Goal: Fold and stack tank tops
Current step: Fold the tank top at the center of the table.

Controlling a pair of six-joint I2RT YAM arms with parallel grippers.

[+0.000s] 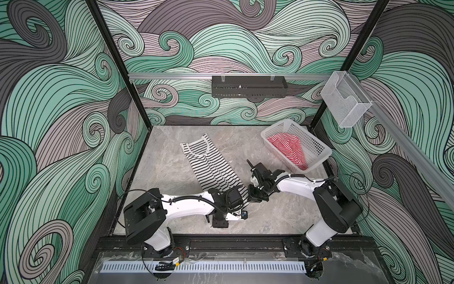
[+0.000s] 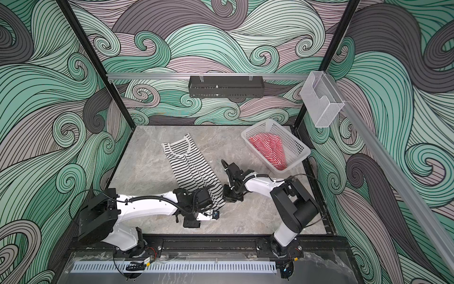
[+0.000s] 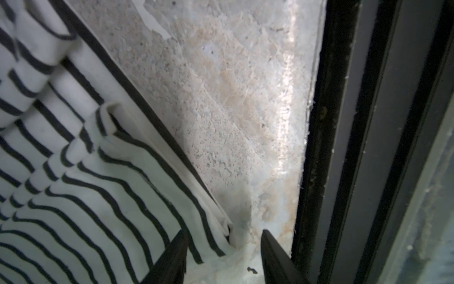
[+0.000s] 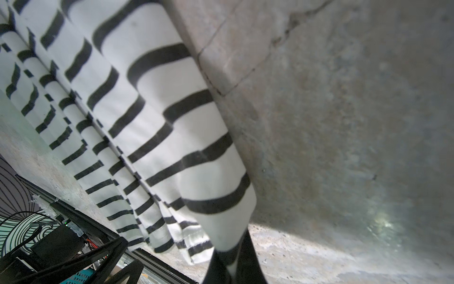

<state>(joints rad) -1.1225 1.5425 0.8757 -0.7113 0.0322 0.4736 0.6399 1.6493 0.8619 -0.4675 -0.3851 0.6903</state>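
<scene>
My left pincer (image 3: 223, 236) stands partly open astride a hem corner of the black top (image 3: 86, 196), one finger over the cloth and the other over bare table (image 3: 233, 110), with nothing clamped yet. My right pincer (image 4: 229, 268), close beside it, is closed with the hem nipped between its tips. Both sit at the same short edge, so neither arm is the nearer one. What matters is that the whole garment runs away from them. In both top views the black top (image 1: 211, 162) lies as a narrow strip to the left of the basket (image 1: 317, 147). Its strap end is about level with the basket and its hem end is nearer the arm bases than the basket is. The long axis slants, so the hem drifts toward the basket's side. I judge the next fold goes along that axis, hem carried up toward the straps, once the left grip is made. The red top (image 1: 287, 150) lies heaped inside the basket, untouched, well apart from both pincers.
</scene>
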